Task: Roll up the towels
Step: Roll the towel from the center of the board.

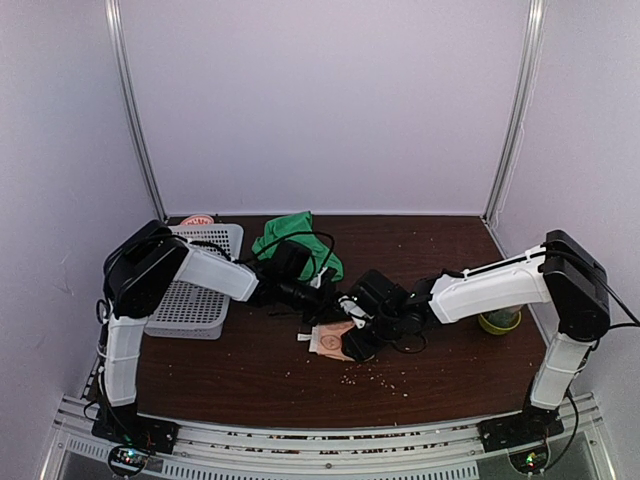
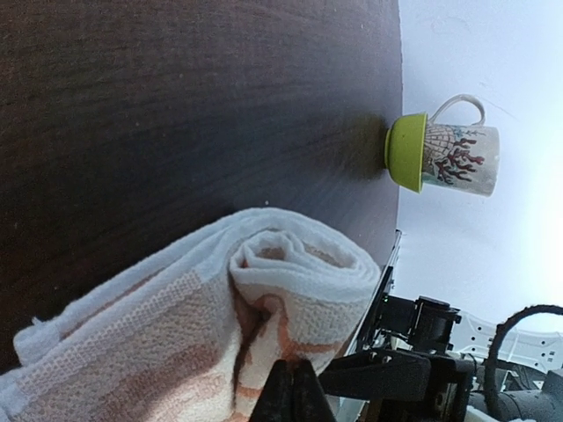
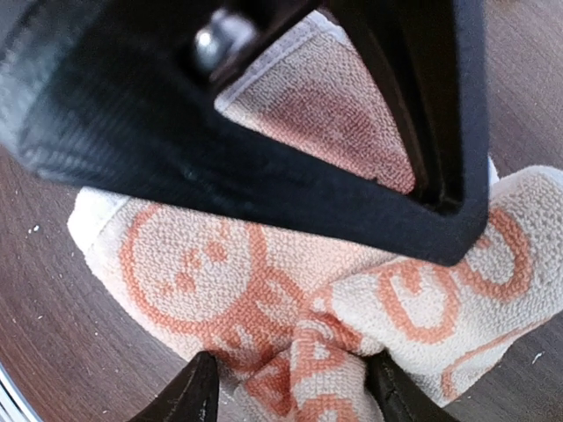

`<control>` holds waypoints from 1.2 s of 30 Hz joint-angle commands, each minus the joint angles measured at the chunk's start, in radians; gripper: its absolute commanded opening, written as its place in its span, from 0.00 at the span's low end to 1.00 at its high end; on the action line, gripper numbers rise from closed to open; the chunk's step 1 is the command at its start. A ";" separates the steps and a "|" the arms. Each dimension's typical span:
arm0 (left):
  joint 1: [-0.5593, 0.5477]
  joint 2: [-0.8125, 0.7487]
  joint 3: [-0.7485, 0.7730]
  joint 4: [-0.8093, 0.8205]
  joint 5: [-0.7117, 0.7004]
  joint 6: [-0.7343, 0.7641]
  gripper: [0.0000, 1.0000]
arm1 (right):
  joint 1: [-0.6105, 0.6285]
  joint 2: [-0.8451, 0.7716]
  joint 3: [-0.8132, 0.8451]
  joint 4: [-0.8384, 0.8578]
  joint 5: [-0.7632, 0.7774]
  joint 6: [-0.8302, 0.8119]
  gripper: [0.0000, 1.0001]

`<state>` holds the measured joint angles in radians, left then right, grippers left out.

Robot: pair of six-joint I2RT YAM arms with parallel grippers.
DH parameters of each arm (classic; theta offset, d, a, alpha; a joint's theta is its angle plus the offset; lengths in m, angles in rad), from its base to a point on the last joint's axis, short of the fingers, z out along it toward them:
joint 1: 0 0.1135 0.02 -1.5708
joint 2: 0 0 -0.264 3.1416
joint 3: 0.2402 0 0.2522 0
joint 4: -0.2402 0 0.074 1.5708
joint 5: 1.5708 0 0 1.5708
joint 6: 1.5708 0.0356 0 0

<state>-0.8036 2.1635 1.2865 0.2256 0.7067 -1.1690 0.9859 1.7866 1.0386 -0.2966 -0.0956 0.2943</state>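
1. The pink-beige towel (image 1: 328, 341), printed with orange cartoon figures, lies near the middle of the dark wooden counter (image 1: 250, 370), and both arms reach in over it from either side.
2. The left pincer (image 2: 295, 387) has its jaws pressed together right at the towel's edge. I cannot tell whether any cloth is caught between them.
3. In the left wrist view, the end of that towel is curled over into a loose, soft roll, with the rest trailing flat on the wood.
4. The right pincer (image 3: 290, 360) stands about half wide, its two fingers squeezing a raised, bunched fold of the same towel between them.
5. The green towel (image 1: 290, 238) sits crumpled in a heap towards the back of the counter, apart from both pincers.
6. A pale slatted basket (image 1: 195, 295) stands on the left side of the counter, under the left arm.
7. A mug (image 1: 499, 320) in green and white is on the right side, partly hidden by the right arm.
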 commanded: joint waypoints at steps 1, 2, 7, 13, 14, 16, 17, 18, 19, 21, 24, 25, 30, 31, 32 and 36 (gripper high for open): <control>0.008 -0.022 -0.093 0.139 -0.008 -0.065 0.02 | 0.022 -0.002 -0.013 0.017 0.007 -0.038 0.57; 0.019 -0.048 -0.111 0.140 -0.012 -0.064 0.02 | 0.027 -0.002 -0.010 0.013 0.018 -0.039 0.57; 0.069 -0.142 -0.161 0.075 -0.036 -0.014 0.03 | 0.044 0.005 0.010 0.003 0.079 -0.036 0.58; 0.076 -0.196 -0.178 -0.015 -0.061 0.038 0.03 | 0.056 0.040 0.059 -0.029 0.128 -0.039 0.58; 0.076 -0.206 -0.184 -0.020 -0.067 0.041 0.03 | 0.058 0.049 0.069 -0.042 0.136 -0.043 0.58; 0.076 -0.228 -0.196 -0.034 -0.084 0.051 0.03 | 0.066 0.064 0.089 -0.061 0.148 -0.059 0.58; 0.076 -0.233 -0.197 -0.043 -0.091 0.058 0.03 | 0.071 0.068 0.096 -0.070 0.157 -0.069 0.58; 0.076 -0.240 -0.193 -0.058 -0.097 0.066 0.03 | 0.078 0.073 0.101 -0.077 0.166 -0.079 0.58; 0.076 -0.243 -0.188 -0.068 -0.099 0.072 0.03 | 0.081 0.078 0.105 -0.084 0.175 -0.093 0.58; 0.080 -0.247 -0.182 -0.069 -0.101 0.075 0.03 | 0.088 0.083 0.107 -0.093 0.192 -0.117 0.58; 0.088 -0.253 -0.177 -0.071 -0.106 0.073 0.03 | 0.096 0.089 0.100 -0.110 0.209 -0.161 0.58; 0.091 -0.255 -0.175 -0.073 -0.109 0.075 0.03 | 0.098 0.091 0.094 -0.116 0.212 -0.178 0.58; 0.096 -0.244 -0.127 -0.166 -0.128 0.120 0.03 | 0.103 0.061 0.028 -0.110 0.209 -0.223 0.57; 0.096 -0.234 -0.109 -0.191 -0.128 0.133 0.03 | 0.104 0.049 0.017 -0.099 0.195 -0.219 0.57; 0.095 -0.224 -0.091 -0.212 -0.127 0.147 0.03 | 0.106 0.042 0.007 -0.097 0.188 -0.218 0.57; 0.089 -0.161 -0.004 -0.326 -0.152 0.232 0.03 | 0.113 0.057 0.003 -0.113 0.188 -0.206 0.57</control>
<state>-0.7143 1.9518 1.1973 0.0040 0.5900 -1.0424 1.0878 1.8351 1.0775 -0.3462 0.1070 0.0879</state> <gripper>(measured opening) 0.029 0.570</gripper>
